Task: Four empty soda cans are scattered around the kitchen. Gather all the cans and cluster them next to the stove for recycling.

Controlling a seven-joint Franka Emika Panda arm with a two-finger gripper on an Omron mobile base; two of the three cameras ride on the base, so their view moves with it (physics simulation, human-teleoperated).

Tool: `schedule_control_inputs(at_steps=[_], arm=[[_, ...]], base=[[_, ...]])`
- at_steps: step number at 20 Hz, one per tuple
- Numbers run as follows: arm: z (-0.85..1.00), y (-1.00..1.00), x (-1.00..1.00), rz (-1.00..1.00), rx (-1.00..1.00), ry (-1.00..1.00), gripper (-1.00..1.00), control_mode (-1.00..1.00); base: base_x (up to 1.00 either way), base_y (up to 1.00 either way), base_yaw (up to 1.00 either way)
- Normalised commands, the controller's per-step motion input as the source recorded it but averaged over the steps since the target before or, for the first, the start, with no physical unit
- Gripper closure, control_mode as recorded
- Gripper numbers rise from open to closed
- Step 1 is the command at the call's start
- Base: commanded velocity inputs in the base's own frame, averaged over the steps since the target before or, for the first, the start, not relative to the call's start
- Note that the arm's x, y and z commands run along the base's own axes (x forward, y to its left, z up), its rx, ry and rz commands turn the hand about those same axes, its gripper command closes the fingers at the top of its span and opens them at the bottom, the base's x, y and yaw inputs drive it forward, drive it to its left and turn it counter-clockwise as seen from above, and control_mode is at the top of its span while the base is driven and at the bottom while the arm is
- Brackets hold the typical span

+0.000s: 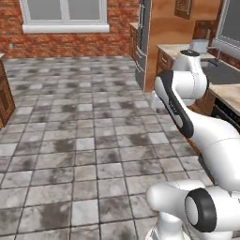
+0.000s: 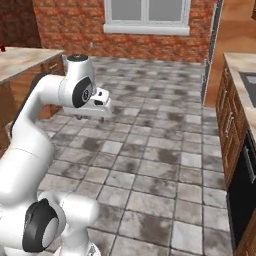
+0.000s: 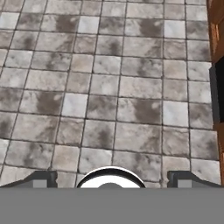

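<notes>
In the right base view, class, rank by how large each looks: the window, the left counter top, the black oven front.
1. Window, though cropped by the top edge.
2. Left counter top and black oven front: alike, both cropped and nearer the camera, so unranked.

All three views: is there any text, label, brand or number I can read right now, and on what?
None. No readable text appears on anything.
The brick wall, window, tile floor, wooden cabinets and beige counter carry no lettering.
A small red thing at the counter's edge is too small to show any print.
</notes>
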Motion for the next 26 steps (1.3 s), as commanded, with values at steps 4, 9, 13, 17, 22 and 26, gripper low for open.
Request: schedule_control_inputs(at_steps=[4, 9, 13, 17, 22, 26], arm=[[0.00, 0.00, 0.00, 0.00, 0.00, 0.00, -1.00, 1.00], [0.00, 0.00, 0.00, 0.00, 0.00, 0.00, -1.00, 1.00], [0.00, 0.00, 0.00, 0.00, 0.00, 0.00, -1.00, 1.00], [0.00, 0.00, 0.00, 0.00, 0.00, 0.00, -1.00, 1.00], [0.00, 0.00, 0.00, 0.00, 0.00, 0.00, -1.00, 1.00], [0.00, 0.00, 0.00, 0.00, 0.00, 0.00, -1.00, 1.00]], base=[[-0.29, 0.08, 0.47], [-0.23, 0.13, 0.45], [-0.03, 0.26, 0.41], [-0.03, 0.19, 0.44], [-0.10, 0.01, 0.50], [-0.02, 0.00, 0.50]])
